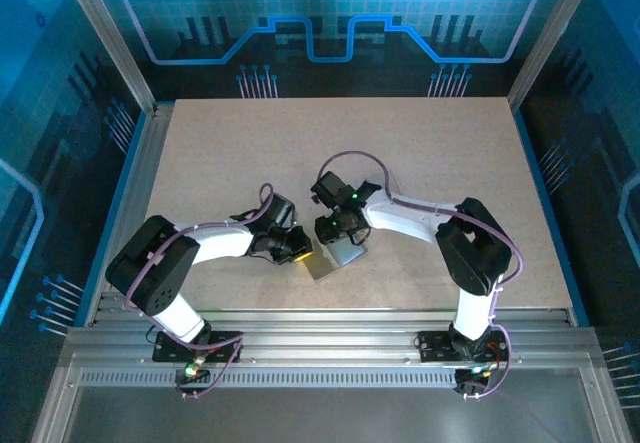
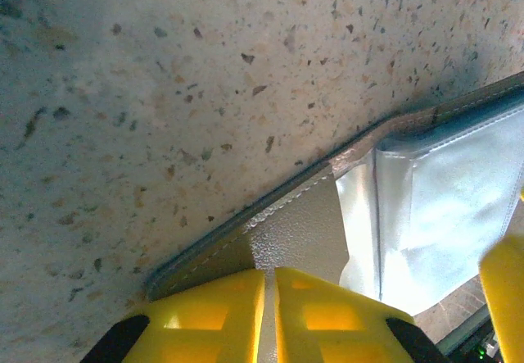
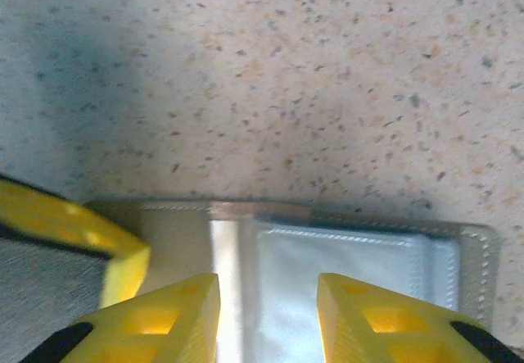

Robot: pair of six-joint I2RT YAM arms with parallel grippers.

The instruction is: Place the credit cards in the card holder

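From my station, the card holder (image 1: 347,255) lies opened flat on the desk (image 1: 400,153), close to the near edge and roughly midway between the side edges. Both arms meet over it.

The left end effector (image 1: 298,246) is closed narrow. In the left wrist view its jaws rest on the holder's left panel (image 2: 295,240), which I read as pinning it open. The right end effector (image 3: 268,285) hovers over the silver inner pocket (image 3: 344,265) with its jaws moderately apart and nothing between them that I can make out.

I cannot tell whether any credit cards already sit inside the pocket, because the fabric hides what it holds. I judge the task to be mid-way at best. The holder is open and held, and any card left to insert has to be fetched, slid in and the holder released.
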